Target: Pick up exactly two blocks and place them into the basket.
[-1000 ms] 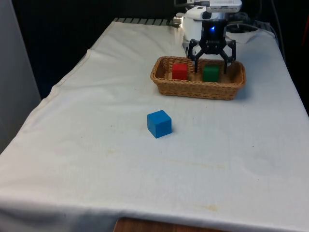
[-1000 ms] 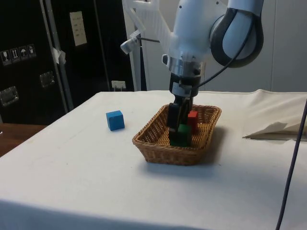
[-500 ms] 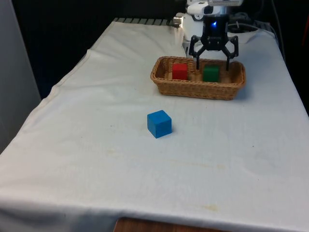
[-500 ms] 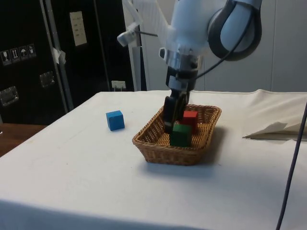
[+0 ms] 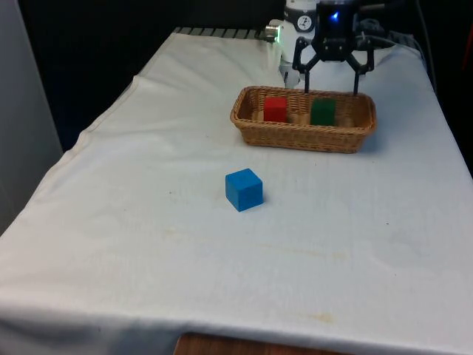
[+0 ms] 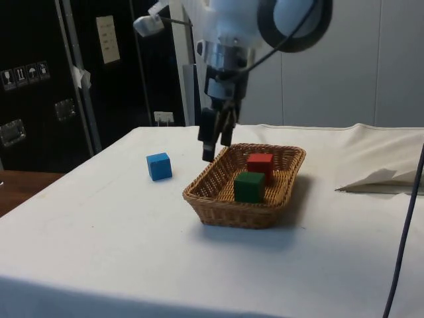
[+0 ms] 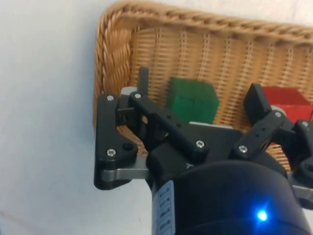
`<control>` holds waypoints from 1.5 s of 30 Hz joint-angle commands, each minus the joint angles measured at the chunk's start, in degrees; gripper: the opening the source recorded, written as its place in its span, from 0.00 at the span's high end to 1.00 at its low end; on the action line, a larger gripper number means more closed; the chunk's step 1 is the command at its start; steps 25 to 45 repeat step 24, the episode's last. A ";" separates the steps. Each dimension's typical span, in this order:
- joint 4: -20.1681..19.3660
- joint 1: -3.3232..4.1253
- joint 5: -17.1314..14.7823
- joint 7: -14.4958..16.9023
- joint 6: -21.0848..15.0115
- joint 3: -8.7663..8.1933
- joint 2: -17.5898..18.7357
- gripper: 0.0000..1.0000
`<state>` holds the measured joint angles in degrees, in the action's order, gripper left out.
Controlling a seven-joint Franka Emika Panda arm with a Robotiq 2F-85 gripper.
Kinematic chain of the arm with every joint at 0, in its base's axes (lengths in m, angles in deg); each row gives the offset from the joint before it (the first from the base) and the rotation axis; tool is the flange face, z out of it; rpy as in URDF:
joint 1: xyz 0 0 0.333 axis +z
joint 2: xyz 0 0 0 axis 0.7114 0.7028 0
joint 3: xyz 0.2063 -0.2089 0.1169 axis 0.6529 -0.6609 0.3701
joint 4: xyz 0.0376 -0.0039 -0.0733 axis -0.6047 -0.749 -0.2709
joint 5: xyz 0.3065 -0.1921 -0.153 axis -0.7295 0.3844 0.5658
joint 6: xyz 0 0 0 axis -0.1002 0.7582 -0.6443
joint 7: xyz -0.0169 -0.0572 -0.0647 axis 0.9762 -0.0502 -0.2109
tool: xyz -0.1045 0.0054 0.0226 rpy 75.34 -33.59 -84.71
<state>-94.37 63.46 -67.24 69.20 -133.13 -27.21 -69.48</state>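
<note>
The wicker basket [image 5: 295, 137] stands at the table's far end and holds a red block [image 5: 275, 109] and a green block [image 5: 322, 112] side by side. A blue block [image 5: 244, 189] lies on the cloth nearer the table's middle. My gripper [image 5: 331, 83] hangs open and empty above the basket's near rim, clear of both blocks. In the side view the gripper [image 6: 215, 140] is above the basket [image 6: 225, 212] on the side towards the blue block [image 6: 159, 165], higher than the green block [image 6: 249, 187] and red block [image 6: 260, 162]. The wrist view looks down on the green block [image 7: 193, 100], the red block [image 7: 288, 103] and the basket [image 7: 112, 44].
A fold of white cloth [image 6: 377, 179] lies at the side view's right, with a cable [image 6: 404, 232] hanging in front of it. White cloth stretches between the blue block and the table's near edge.
The gripper has risen from down inside the basket, where its open fingers stood around the green block, to above the rim. The green block stays in the basket.
</note>
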 commanded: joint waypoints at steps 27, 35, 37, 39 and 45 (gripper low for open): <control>9.85 -0.34 0.00 2.75 7.68 -3.55 3.78 0.00; 9.85 -0.34 0.00 2.75 7.68 -3.55 3.78 0.00; 9.85 -0.34 0.00 2.75 7.68 -3.55 3.78 0.00; 9.85 -0.34 0.00 2.75 7.68 -3.55 3.78 0.00; 9.85 -0.34 0.00 2.75 7.68 -3.55 3.78 0.00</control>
